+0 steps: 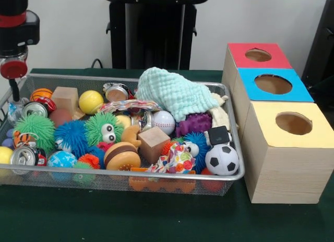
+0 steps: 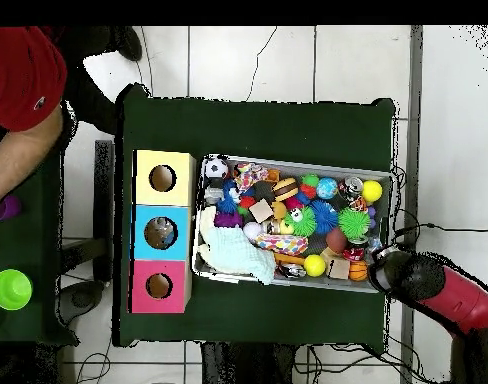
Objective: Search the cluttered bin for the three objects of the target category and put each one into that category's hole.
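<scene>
A wire mesh bin [image 1: 156,176] [image 2: 298,165] on the green table is packed with toys. Among them are a soccer ball [image 1: 222,159] [image 2: 216,167], a baseball [image 1: 164,121], a yellow ball [image 1: 91,101] [image 2: 314,265], a small basketball [image 1: 41,93], drink cans [image 1: 23,156], wooden blocks [image 1: 153,143], fuzzy spiky toys [image 1: 104,128] and a toy burger [image 1: 122,154]. A mint cloth [image 1: 175,96] [image 2: 231,252] covers the far right part. Beside the bin stand a red box [image 1: 240,51] [image 2: 146,285], a blue box [image 1: 250,91] [image 2: 146,232] and a yellow box [image 1: 266,114] [image 2: 146,165], each with a round hole on top. My gripper [image 1: 14,75] [image 2: 381,268] hangs over the bin's far left corner, holding nothing visible.
A person in a red sleeve [image 2: 23,70] stands at the overhead view's upper left, an arm beside the table. A green cup [image 2: 10,288] and a purple object [image 2: 2,208] sit on a side surface there. Green tabletop [image 1: 104,216] lies in front of the bin.
</scene>
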Motion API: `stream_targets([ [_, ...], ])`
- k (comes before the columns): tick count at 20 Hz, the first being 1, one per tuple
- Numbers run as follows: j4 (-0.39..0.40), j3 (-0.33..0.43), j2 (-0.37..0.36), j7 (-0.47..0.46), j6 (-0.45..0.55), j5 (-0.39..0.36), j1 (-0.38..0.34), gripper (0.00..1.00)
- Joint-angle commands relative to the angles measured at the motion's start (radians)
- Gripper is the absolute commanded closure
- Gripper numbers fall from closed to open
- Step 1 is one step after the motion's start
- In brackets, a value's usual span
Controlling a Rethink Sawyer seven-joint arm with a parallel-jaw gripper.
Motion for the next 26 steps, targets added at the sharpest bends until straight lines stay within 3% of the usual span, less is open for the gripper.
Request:
stream_targets([
  [1, -0.007, 0.092, 0.264, 0.008, -0.424, -0.147, -0.087, 0.00],
  [11, -0.088, 0.019, 0.342, 0.079, -0.502, -0.159, -0.023, 0.00],
  [26, -0.208, -0.032, 0.525, 0.094, -0.640, -0.118, 0.008, 0.00],
])
